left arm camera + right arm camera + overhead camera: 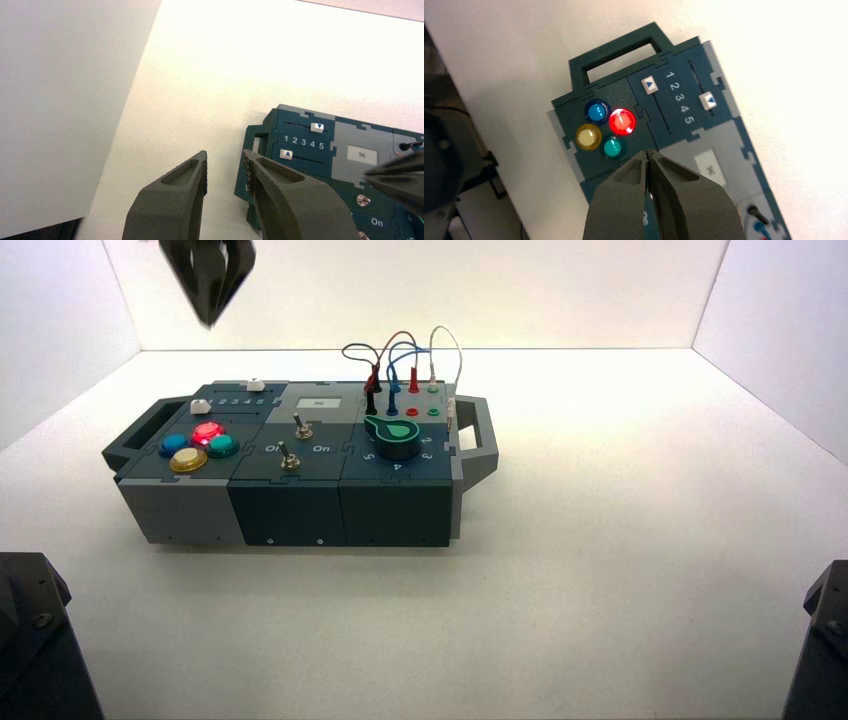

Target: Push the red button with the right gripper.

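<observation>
The red button glows lit among four round buttons at the handle end of the box; it also shows in the high view. Beside it are the blue, yellow and teal buttons. My right gripper is shut and empty. It hangs well above the box, its tip off the buttons and over the teal one's side. In the high view it is up at the top left. My left gripper is open and empty beside the box's left end.
The box carries two white slider knobs, two toggle switches, a green-topped knob and looped wires plugged into sockets. Handles stick out at both ends. White walls enclose the table.
</observation>
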`<act>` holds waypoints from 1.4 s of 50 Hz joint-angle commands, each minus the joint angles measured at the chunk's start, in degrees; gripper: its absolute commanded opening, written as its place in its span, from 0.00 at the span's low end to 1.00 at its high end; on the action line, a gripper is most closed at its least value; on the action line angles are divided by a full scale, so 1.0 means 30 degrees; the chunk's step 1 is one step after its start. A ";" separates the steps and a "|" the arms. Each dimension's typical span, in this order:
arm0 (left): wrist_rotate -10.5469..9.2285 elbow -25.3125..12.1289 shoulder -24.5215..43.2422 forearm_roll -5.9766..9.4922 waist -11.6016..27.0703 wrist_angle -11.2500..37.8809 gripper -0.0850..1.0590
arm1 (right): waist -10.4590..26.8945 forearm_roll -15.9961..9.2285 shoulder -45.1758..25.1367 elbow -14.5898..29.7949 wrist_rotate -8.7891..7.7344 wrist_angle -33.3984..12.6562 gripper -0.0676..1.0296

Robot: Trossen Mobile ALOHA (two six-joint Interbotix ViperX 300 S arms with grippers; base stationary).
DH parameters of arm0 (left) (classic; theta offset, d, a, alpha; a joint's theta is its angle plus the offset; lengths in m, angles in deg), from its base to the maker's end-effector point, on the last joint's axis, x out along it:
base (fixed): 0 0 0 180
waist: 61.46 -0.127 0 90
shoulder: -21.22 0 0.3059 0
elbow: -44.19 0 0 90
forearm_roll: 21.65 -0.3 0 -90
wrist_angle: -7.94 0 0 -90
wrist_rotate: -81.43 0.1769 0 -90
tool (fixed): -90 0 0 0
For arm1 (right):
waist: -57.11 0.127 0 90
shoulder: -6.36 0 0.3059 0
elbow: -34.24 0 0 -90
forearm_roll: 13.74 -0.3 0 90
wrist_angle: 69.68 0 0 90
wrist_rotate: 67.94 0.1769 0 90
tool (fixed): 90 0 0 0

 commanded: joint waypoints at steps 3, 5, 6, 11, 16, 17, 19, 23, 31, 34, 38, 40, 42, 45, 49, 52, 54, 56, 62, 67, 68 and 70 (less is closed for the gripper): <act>0.0059 -0.0352 0.0234 0.0029 0.0293 -0.0176 0.43 | 0.0029 0.0176 0.3281 -0.1377 -0.0059 0.0645 0.04; 0.0059 -0.0352 0.0322 0.0029 0.0381 -0.0205 0.43 | 0.0029 0.0293 0.3984 -0.1934 -0.0059 0.0762 0.04; 0.0059 -0.0352 0.0352 0.0029 0.0410 -0.0205 0.43 | 0.0029 0.0322 0.4365 -0.2227 -0.0088 0.0820 0.04; 0.0059 -0.0352 0.0557 0.0029 0.0645 -0.0176 0.43 | -0.0029 0.0439 0.5771 -0.3428 -0.0088 0.1113 0.04; 0.0059 -0.0293 0.0791 0.0029 0.0762 -0.0146 0.43 | -0.0234 0.0410 0.7471 -0.4893 -0.0059 0.1523 0.05; 0.0059 -0.0293 0.0850 0.0029 0.0791 -0.0117 0.43 | -0.0264 0.0410 0.7646 -0.5068 -0.0029 0.1582 0.05; 0.0059 -0.0322 0.0937 0.0029 0.0908 -0.0059 0.43 | -0.0410 0.0410 0.8408 -0.5684 0.0000 0.1758 0.05; 0.0088 -0.0322 0.1084 0.0029 0.1172 0.0029 0.43 | -0.0703 0.0410 0.9814 -0.6914 0.0029 0.2080 0.06; 0.0176 -0.0352 0.1406 0.0029 0.1934 0.0176 0.43 | -0.1465 0.0410 1.2686 -0.9521 0.0088 0.2607 0.18; 0.0234 -0.0322 0.1523 0.0029 0.2256 0.0264 0.43 | -0.1758 0.0410 1.3770 -1.0488 0.0088 0.2783 0.24; 0.0322 -0.0293 0.1553 0.0029 0.2783 0.0410 0.43 | -0.2197 0.0381 1.5146 -1.1748 0.0146 0.2930 0.33; 0.0352 -0.0264 0.1553 0.0029 0.3047 0.0469 0.43 | -0.2432 0.0352 1.5938 -1.2422 0.0205 0.3018 0.39; 0.0381 -0.0234 0.1553 0.0029 0.3311 0.0557 0.43 | -0.2637 0.0352 1.6494 -1.2979 0.0293 0.3018 0.43; 0.0381 -0.0234 0.1553 0.0029 0.3633 0.0586 0.45 | -0.3076 0.0352 1.7549 -1.3857 0.0557 0.3105 0.55; 0.0381 -0.0234 0.1553 0.0088 0.4102 0.0674 0.49 | -0.3721 0.0352 1.8721 -1.4883 0.0879 0.3164 0.67; 0.0469 -0.0205 0.1553 0.0117 0.4541 0.0791 0.55 | -0.4160 0.0352 1.9482 -1.5615 0.1025 0.3164 0.73; 0.0527 -0.0205 0.1553 0.0146 0.4805 0.0908 0.58 | -0.4600 0.0352 2.0098 -1.6230 0.1055 0.3164 0.73; 0.0586 -0.0205 0.1553 0.0176 0.5156 0.1084 0.62 | -0.4951 0.0322 2.0596 -1.6729 0.1055 0.3193 0.73; 0.0615 -0.0029 0.1553 0.0293 0.5918 0.1553 0.70 | -0.6299 0.0352 2.2266 -1.8428 0.1055 0.3193 0.74; 0.0645 0.0117 0.1553 0.0322 0.6475 0.1729 0.72 | -0.7412 0.0352 2.3672 -1.9863 0.1055 0.3193 0.82; 0.0645 0.0176 0.1553 0.0322 0.6592 0.1758 0.73 | -0.7646 0.0322 2.3994 -2.0156 0.1055 0.3193 0.84; 0.0645 0.0293 0.1523 0.0352 0.6885 0.1758 0.74 | -0.7969 0.0352 2.4463 -2.0596 0.1055 0.3223 0.87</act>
